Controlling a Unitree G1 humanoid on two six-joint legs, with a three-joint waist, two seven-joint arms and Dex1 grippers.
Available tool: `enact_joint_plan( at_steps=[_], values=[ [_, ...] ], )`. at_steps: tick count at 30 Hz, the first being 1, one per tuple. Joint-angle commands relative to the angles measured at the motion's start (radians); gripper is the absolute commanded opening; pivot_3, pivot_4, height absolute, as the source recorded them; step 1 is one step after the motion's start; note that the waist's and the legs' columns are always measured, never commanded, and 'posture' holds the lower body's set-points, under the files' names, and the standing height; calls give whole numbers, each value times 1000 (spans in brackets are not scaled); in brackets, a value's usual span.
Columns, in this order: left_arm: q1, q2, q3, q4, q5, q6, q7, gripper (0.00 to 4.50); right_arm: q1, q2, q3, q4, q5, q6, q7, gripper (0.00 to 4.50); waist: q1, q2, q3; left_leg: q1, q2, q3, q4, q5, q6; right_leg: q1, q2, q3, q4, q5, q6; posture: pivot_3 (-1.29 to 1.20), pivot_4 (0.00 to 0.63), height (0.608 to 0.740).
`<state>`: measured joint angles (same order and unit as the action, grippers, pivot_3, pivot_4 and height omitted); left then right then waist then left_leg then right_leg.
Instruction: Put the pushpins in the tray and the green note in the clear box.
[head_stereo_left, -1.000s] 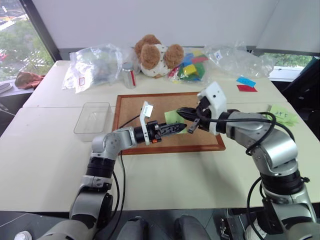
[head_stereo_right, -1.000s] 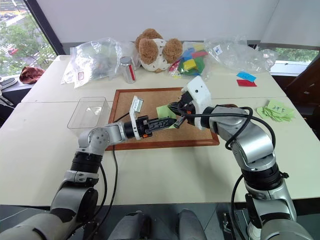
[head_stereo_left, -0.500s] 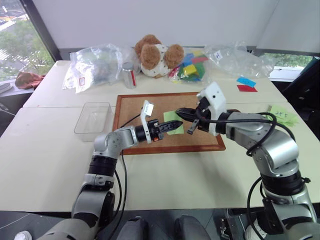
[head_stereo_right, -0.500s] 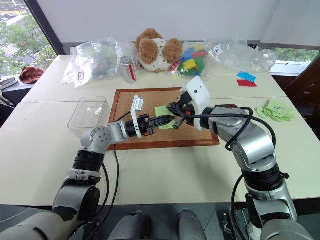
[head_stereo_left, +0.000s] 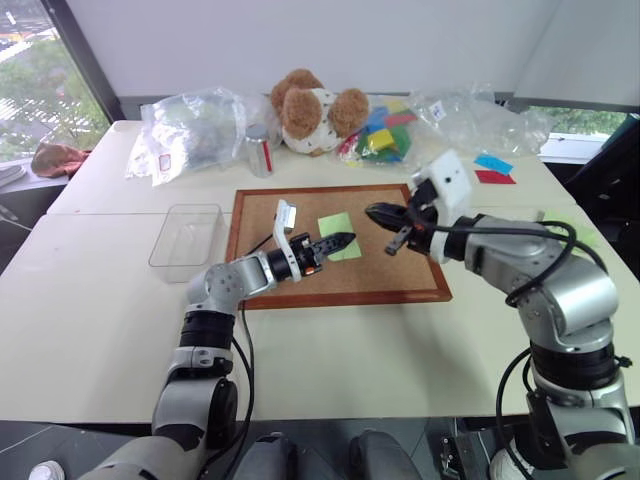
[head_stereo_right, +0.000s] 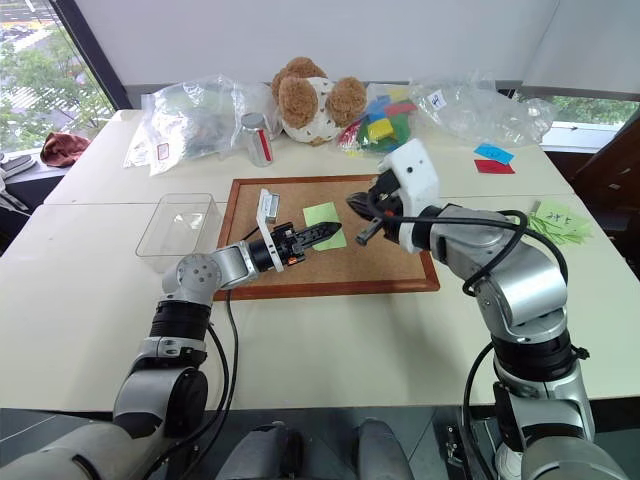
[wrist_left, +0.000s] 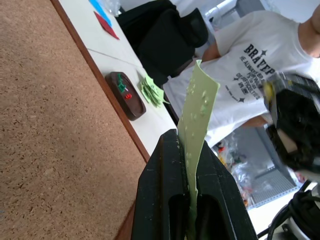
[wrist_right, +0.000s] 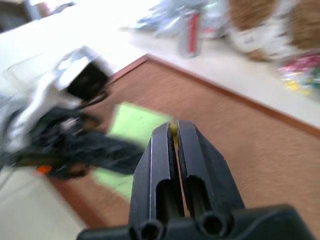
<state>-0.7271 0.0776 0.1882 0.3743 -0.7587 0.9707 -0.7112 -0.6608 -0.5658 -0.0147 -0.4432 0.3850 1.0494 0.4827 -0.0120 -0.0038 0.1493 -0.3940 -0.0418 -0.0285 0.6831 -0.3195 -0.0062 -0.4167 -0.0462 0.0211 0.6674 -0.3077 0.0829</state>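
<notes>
Tray (wrist_left: 125, 95) with pushpins appears behind left claw (wrist_left: 187, 150) pinching green note (wrist_left: 197, 117).

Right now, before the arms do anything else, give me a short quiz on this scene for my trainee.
1. True or false: the green note lies inside the clear box.
2. What holds the green note? A) the left pincer; B) a pin stuck in the cork; C) nothing, it lies loose.
3. Fill in: past the far edge of the corkboard sits a brown ____.

Key
1. False. The note is above the corkboard, and the clear box stands off the board's left side.
2. A. The pincer is shut on the note's edge.
3. teddy bear
</notes>
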Motion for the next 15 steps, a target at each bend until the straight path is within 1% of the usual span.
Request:
enact_joint_plan(
  at_steps=[1, 5, 6, 9, 12, 15],
  values=[
    [2, 2, -5, -44, 1, -24, 2, 26, -24, -9, -62, 218, -123, -125, -119, 0, 0, 0, 0, 0, 0, 0, 0, 0, 0, 0, 0, 0, 0, 0, 0, 0, 150, 740],
    [12, 6, -8, -68, 9, -44, 13, 26, -60, -30, -60, 578, -265, -341, -236, 0, 0, 0, 0, 1, 0, 0, 0, 0, 0, 1, 0, 0, 0, 0, 0, 0, 150, 740],
    [16, 7, -11, -78, 15, -53, 20, 26, -80, -22, -79, 675, -271, -383, -258, 0, 0, 0, 0, 1, 0, 1, 0, 0, 0, 0, 0, 0, 0, 0, 0, 0, 150, 740],
    [32, 7, -14, -109, 14, -56, 35, 26, -125, -10, -108, 880, -286, -491, -289, 0, -5, 0, 0, 1, 0, 2, -1, 0, 0, -1, 0, 1, 1, 0, 0, 0, 150, 740],
    [51, 4, -14, -146, 5, -53, 47, 26, -150, 0, -152, 1037, -266, -562, -296, 0, -9, 0, 0, 1, 0, 3, -1, 0, -1, -2, 0, 1, 2, 0, 0, 0, 150, 740],
    [61, 4, -11, -168, 1, -51, 60, 26, -169, 5, -175, 1124, -244, -594, -262, 0, -8, 0, 0, 1, 0, 3, 0, 1, -1, -1, 0, 1, 3, 0, 0, 0, 150, 740]
  ],
)
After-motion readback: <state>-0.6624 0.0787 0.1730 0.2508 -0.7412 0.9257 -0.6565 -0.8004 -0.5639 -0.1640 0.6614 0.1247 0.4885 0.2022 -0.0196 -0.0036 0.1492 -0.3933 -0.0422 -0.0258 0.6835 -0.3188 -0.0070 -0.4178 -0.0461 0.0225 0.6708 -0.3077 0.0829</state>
